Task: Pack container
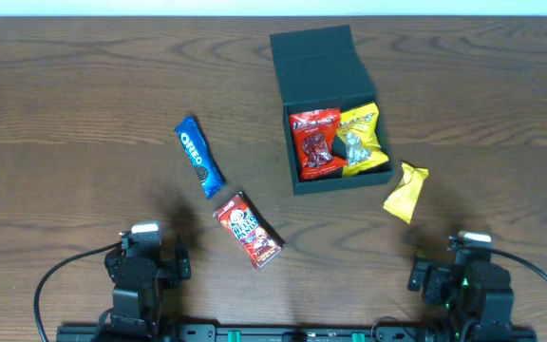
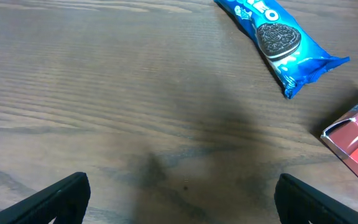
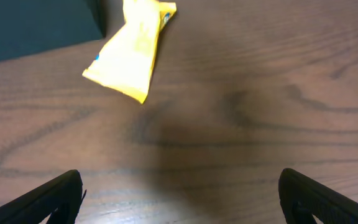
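Brown wood grain is seen over the whole table [image 1: 84,85]. At the far left, the left gripper [image 2: 179,205] is seen above bare wood. Its two fingers [image 2: 58,199] are spread wide apart and nothing is gripped between them.

Ahead of this gripper and to its right, a blue Oreo packet [image 2: 278,40] is laid flat and slanted, well apart from the fingers. Nearer to the gripper and further to its right, a red snack packet [image 1: 248,230] is laid on the wood. It is near the Oreo packet but not touching it, and only one end of it is caught at the edge of the left wrist view.

The container [image 1: 316,62] is placed ahead of the right gripper [image 3: 179,202] and to its left, well apart from it, with the flap lid opened toward the far side. Inside it, a red packet [image 1: 316,142] and a yellow packet [image 1: 368,128] are laid side by side. A small silvery picture is seen on the yellow packet, but what it shows cannot be told.

Just beside the container's near right corner, a yellow wrapper [image 3: 129,53] is laid on the table, ahead of the right gripper. Whether the box is touched by it cannot be told. The right gripper's fingers [image 3: 48,199] are also held wide apart, and nothing is held between them.
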Available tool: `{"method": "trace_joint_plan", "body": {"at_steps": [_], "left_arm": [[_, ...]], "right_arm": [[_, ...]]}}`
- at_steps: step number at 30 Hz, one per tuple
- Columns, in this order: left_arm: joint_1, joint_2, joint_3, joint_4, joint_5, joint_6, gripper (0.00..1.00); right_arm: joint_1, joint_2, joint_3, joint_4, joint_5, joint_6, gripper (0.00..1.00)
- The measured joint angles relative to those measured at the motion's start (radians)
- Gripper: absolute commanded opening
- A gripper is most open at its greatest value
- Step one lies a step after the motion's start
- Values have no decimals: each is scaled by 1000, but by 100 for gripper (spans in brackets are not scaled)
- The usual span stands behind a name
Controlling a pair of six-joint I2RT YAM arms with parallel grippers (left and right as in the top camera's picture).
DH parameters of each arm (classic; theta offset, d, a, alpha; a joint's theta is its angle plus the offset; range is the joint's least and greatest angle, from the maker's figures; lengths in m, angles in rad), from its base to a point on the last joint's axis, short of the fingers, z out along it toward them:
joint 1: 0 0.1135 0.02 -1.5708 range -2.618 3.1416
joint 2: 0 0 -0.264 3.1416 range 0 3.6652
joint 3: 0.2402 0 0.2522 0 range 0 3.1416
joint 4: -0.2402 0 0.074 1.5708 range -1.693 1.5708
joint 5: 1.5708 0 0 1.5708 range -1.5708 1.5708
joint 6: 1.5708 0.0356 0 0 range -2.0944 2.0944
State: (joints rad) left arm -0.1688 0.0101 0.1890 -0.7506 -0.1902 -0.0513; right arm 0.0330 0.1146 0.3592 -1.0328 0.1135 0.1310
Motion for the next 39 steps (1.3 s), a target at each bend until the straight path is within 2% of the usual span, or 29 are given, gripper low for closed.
{"method": "trace_joint_plan", "body": {"at_steps": [33,36,39], "left_arm": [[0,4,0,7,-5,0,96],[0,57,5,25,-1,0,96],[0,191,70,20,31,0,96]], "right_arm": [[0,0,-1,1,-8,-6,99],[0,0,-1,1,-9,-6,99],[0,-1,-2,1,-8,-6,99]]}}
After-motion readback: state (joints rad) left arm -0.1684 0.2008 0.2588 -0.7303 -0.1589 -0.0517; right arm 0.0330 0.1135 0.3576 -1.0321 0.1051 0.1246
